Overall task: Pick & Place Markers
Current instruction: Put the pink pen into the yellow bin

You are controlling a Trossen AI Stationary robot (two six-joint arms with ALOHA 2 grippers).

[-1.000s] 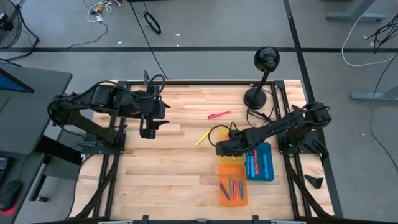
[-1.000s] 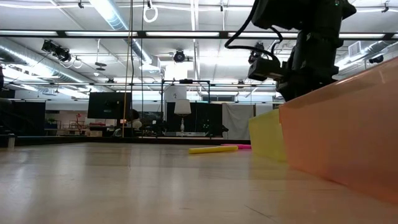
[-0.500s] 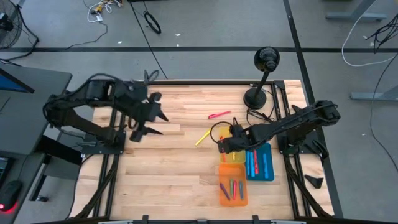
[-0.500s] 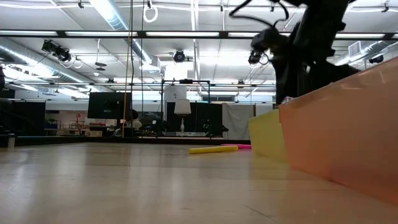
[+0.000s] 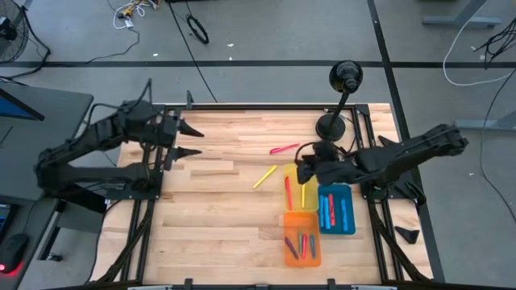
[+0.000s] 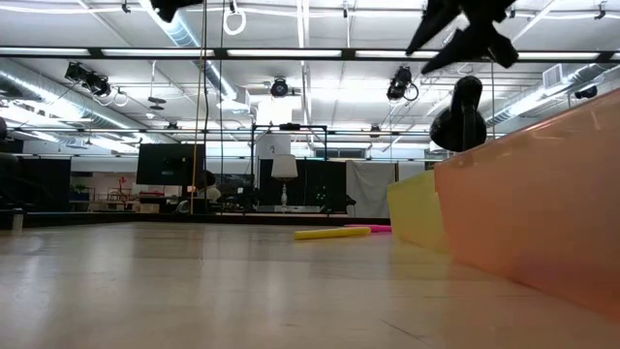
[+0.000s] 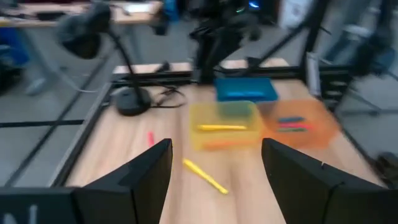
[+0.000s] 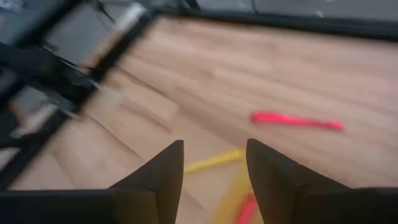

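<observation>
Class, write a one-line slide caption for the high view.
Two markers, yellow and pink, lie loose on the table beside three trays.

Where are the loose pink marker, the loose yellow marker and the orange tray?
pink marker [image 5: 284, 149]: high view, middle of its length.
yellow marker [image 5: 263, 178]: high view, middle of its length.
orange tray [image 5: 287, 254]: high view, its left wall.

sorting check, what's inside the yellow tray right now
The yellow tray holds a red marker and a yellow marker. The right claw hangs over its far edge, so anything beneath it is hidden.
</observation>
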